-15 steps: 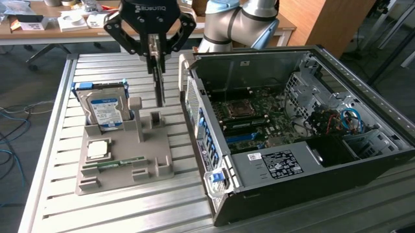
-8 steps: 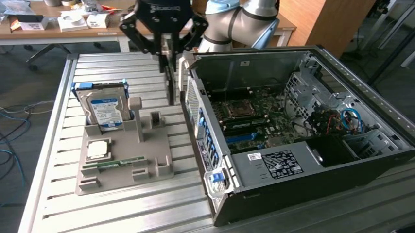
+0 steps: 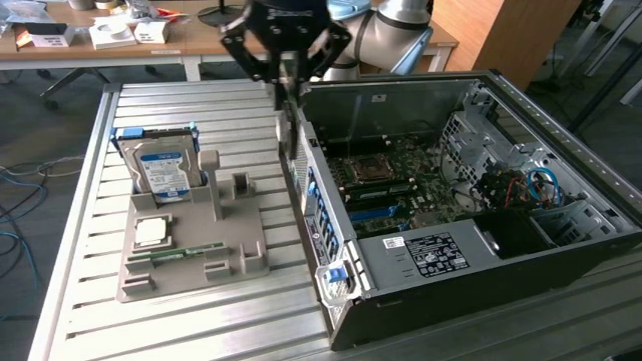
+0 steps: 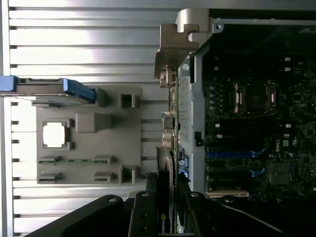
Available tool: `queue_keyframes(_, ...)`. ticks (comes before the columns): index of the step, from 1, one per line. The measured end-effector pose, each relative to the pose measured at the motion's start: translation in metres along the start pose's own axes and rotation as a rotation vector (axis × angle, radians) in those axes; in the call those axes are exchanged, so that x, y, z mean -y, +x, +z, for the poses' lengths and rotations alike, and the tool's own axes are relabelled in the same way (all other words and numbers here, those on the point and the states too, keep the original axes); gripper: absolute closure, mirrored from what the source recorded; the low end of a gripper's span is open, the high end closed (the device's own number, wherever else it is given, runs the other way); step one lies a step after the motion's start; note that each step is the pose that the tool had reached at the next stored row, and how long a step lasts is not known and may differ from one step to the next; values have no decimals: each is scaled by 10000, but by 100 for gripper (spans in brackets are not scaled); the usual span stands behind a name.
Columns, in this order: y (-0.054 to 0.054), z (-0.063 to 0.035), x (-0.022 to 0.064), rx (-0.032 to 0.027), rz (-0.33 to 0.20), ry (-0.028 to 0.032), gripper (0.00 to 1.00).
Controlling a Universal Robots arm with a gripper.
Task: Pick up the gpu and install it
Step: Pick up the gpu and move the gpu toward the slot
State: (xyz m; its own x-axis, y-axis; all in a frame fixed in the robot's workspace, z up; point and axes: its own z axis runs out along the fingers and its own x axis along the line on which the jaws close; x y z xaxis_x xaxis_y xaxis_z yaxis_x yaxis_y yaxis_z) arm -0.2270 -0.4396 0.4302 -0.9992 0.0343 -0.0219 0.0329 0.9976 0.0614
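The gpu (image 4: 169,143) edge reads NVIDIA; the motherboard (image 4: 256,133) bears a Dell mark.

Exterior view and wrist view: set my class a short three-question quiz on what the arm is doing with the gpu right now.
1. True or false: the gripper is shut on the gpu.
2. Pick one: the hard drive stands A) in the grey holder; B) in the gripper; C) on top of the gpu.
3. Name the thin green part lying flat in the holder.

Key: 1 true; 2 A; 3 the memory stick.
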Motion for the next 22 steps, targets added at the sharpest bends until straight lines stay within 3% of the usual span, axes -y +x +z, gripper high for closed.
queue_keyframes(22,-997,23,-32,-17,0,-6,73)
